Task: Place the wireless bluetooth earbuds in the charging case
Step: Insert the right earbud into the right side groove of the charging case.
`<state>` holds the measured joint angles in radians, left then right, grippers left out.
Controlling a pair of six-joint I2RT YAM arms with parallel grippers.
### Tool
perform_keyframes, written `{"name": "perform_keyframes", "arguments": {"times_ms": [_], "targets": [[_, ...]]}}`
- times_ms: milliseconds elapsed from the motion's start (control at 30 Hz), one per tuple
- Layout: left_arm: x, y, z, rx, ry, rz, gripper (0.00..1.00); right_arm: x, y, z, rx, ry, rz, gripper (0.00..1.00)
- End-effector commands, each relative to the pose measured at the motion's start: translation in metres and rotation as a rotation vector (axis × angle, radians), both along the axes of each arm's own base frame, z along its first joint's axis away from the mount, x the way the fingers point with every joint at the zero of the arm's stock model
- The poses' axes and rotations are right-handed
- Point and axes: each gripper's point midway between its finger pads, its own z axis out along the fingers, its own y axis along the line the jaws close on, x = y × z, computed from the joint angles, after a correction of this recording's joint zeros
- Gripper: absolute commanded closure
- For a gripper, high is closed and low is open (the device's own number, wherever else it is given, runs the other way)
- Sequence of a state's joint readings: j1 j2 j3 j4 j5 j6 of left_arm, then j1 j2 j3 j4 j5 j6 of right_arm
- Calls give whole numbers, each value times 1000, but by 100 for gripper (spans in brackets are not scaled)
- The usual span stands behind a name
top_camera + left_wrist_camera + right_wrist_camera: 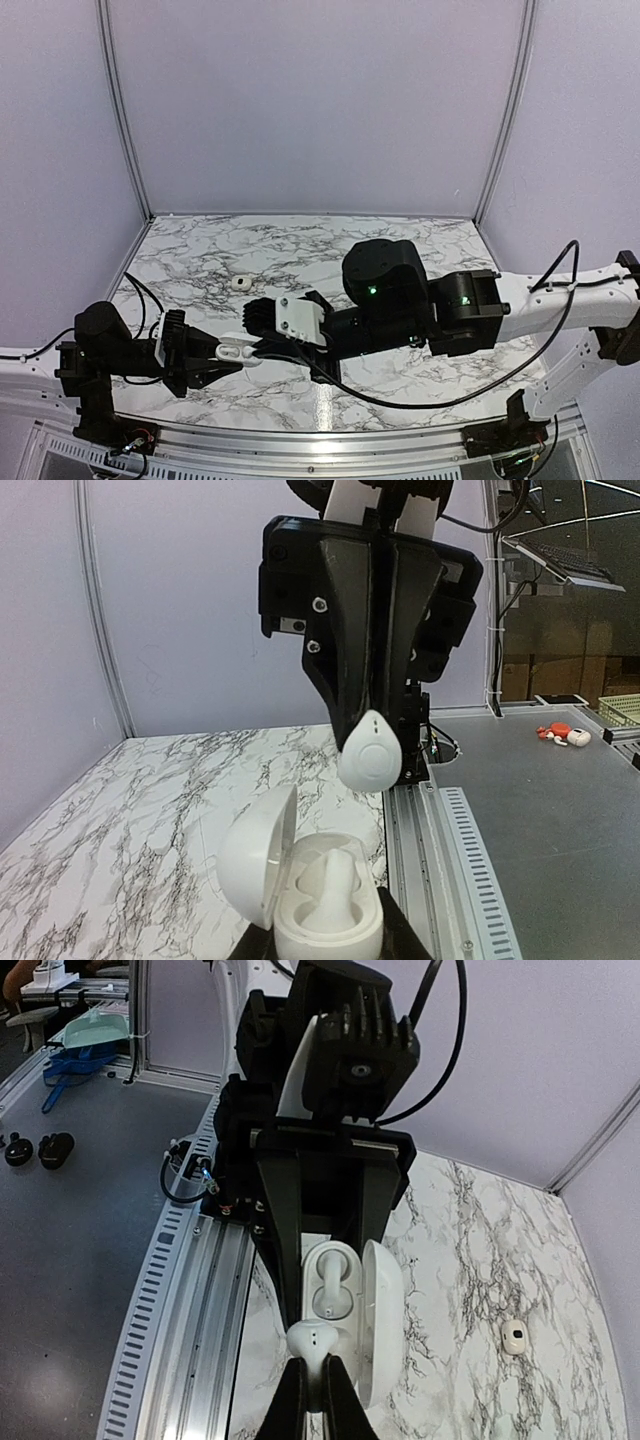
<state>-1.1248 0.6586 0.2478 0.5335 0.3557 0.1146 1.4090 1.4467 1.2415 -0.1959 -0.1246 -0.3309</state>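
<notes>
My left gripper (222, 352) is shut on the charging case (240, 350) and holds it above the table's front edge. In the left wrist view the case (330, 905) is open, its lid (255, 855) swung left and its white moulded sockets showing. My right gripper (311, 1385) is shut on one white earbud (316, 1340), held just above the case's (328, 1285) near end without touching it. From the left wrist view that earbud (370, 755) hangs under the right gripper (372, 715). A second earbud (240, 284) lies on the marble, also in the right wrist view (514, 1337).
The marble table (414, 232) has purple walls behind and at both sides. An aluminium rail (185, 1300) runs along its front edge. Beyond it is a grey bench with a teal dustpan (95, 1030) and small dark objects (40, 1148).
</notes>
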Motion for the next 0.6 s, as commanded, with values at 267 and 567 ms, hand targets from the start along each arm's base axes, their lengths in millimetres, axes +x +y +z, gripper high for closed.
{"name": "perform_keyframes", "arguments": {"times_ms": [267,567], "targets": [[3,0,24,-62,-30,10,100,11,14,3,-18,-35,-59,100],[2,2,27,-73,-32,15,100,14,12,-15,-63,-36,-73,100]]}}
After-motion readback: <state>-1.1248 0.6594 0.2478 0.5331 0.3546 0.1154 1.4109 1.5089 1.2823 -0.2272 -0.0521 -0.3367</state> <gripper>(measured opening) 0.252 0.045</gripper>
